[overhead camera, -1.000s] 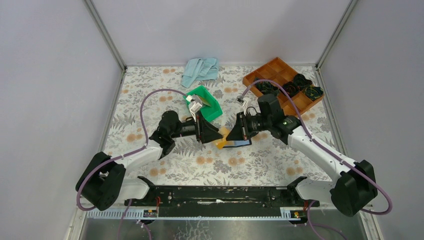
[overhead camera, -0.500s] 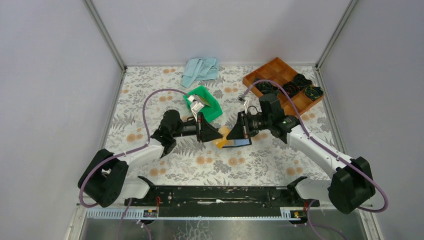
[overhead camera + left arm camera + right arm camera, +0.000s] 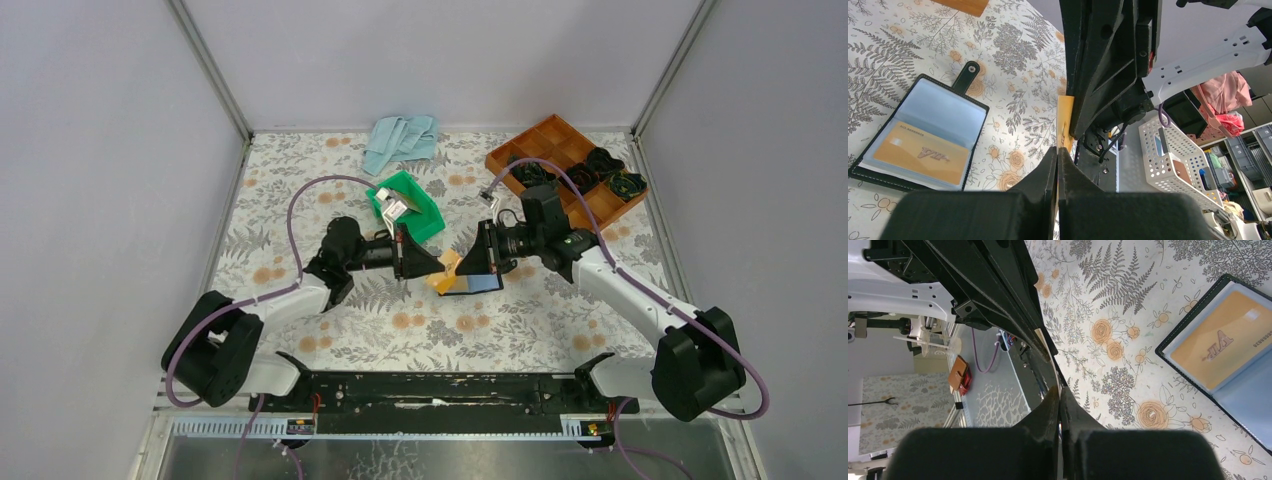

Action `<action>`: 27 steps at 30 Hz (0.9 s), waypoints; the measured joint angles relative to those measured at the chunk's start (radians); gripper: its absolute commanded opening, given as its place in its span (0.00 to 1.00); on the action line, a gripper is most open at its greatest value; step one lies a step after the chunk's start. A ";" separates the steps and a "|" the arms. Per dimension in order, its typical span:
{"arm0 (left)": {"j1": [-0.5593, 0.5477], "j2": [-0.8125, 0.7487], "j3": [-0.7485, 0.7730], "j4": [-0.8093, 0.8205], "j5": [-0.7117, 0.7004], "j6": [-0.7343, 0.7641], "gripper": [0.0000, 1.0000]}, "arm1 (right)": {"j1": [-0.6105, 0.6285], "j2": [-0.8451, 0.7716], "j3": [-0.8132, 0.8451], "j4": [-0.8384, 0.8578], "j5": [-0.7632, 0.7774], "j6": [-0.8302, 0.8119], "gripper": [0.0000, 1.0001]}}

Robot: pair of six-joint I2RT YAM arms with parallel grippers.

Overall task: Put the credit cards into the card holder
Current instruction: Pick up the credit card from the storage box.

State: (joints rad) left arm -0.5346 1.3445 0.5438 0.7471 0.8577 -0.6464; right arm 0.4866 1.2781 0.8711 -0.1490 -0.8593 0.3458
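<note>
From above, the left hand point(image 3: 438, 267) and right hand point(image 3: 463, 270) meet tip to tip over the middle of the floral desk point(image 3: 520, 320). Both are pressed together on one gold credit card point(image 3: 449, 264) held between them, above the desk. Just beneath lies the card holder point(image 3: 478, 284), open. A green bin point(image 3: 425, 212), a blue cloth point(image 3: 402, 140) and a brown compartment tray point(image 3: 560, 140) sit farther back.

The left wrist view shows the left hand point(image 3: 1058, 157) pinching the credit card point(image 3: 1064, 120) edge-on, the right hand gripping its far end. The card holder point(image 3: 965, 80) lies flat, with a second credit card point(image 3: 920, 152) in its clear sleeve.

In the right wrist view, the right hand point(image 3: 1059, 400) has its fingers pressed together, and the card holder point(image 3: 1168, 347) is at right.
</note>
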 measured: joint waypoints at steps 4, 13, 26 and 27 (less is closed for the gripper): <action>0.000 0.018 0.000 0.034 0.000 -0.019 0.00 | -0.010 0.000 -0.002 0.004 0.001 0.007 0.26; 0.000 0.029 0.000 0.061 -0.048 -0.033 0.00 | -0.024 0.000 -0.002 0.050 0.001 0.034 0.44; -0.002 0.026 -0.076 0.083 -0.262 -0.096 0.00 | -0.039 0.000 -0.002 0.052 0.087 0.034 0.49; -0.002 0.026 -0.089 0.083 -0.296 -0.110 0.00 | -0.039 -0.003 -0.003 0.050 0.105 0.034 0.49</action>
State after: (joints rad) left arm -0.5365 1.3708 0.4549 0.8303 0.5613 -0.7563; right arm 0.4477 1.2747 0.8684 -0.0994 -0.7547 0.3798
